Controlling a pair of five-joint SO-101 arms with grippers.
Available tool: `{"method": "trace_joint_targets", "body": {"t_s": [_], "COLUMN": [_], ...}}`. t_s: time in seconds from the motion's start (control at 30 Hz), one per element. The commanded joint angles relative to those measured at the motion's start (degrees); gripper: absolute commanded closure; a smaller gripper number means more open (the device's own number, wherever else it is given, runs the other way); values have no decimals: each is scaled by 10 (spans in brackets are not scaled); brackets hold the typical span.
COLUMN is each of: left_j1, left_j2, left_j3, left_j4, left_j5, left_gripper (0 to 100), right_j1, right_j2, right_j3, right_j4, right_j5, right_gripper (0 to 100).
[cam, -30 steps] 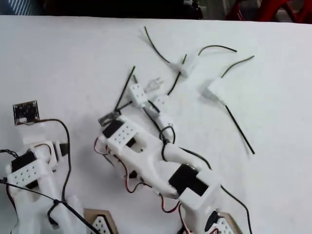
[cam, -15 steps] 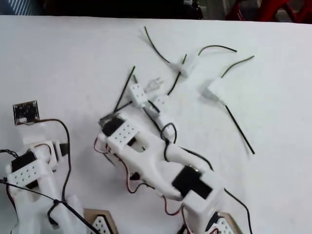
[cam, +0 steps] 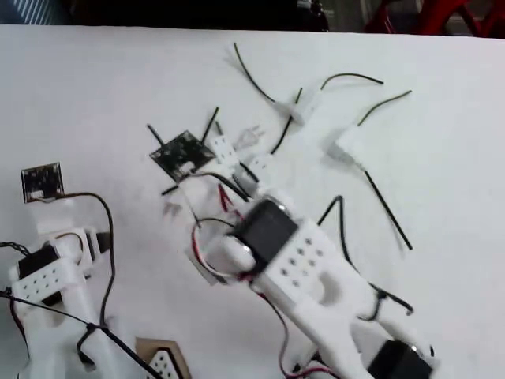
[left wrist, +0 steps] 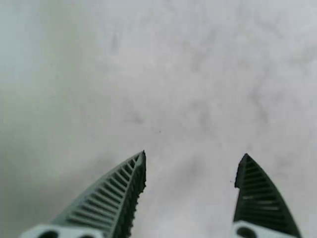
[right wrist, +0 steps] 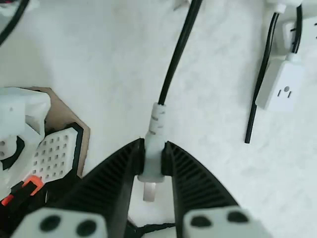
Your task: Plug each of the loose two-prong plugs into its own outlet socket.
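In the right wrist view my right gripper (right wrist: 153, 145) is shut on a white two-prong plug (right wrist: 151, 153). The plug's black cord (right wrist: 179, 54) runs away across the table, and its prong end points back toward the camera. A white outlet socket (right wrist: 281, 90) with a black lead lies off to one side. From above, my right arm (cam: 296, 264) reaches to the table's middle, beside two white sockets (cam: 223, 151) (cam: 259, 166). A loose plug (cam: 251, 136) lies just beyond them. My left gripper (left wrist: 193, 163) is open over bare table.
Two more white sockets (cam: 304, 108) (cam: 347, 150) with black leads lie at the back right. My left arm (cam: 47, 284) stands at the front left, its camera board (cam: 41, 181) ahead of it. A wooden base plate (cam: 162, 359) is at the front edge.
My right arm's wrist has rolled over, so its camera board now faces up near the sockets. Its forearm has swung toward the front right. The left arm has not moved.
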Motion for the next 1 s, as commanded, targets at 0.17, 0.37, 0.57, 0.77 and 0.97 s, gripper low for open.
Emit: {"method": "trace_joint_targets", "body": {"t_s": [0.17,0.37,0.57,0.77,0.97], "left_j1": [7,44,77,138,238], "left_j2": [-16,-17,-17,-17,-17], "left_j3": [-4,-22,-120,-262,-341], "left_j4": [-11,-6,45,144,180], "left_j5": [0,5,55,119,179], "left_gripper": [712,710,710,710,710], "right_j1": [4,4,29,54,56], "right_j2": [-105,-111,-111,-116,-204], "right_j3": [-24,27,149,214,303], "right_j4": [-19,-134,-279,-369,-440], "right_j5": [7,7,7,5,4], "right_gripper": [981,981,981,981,981]}}
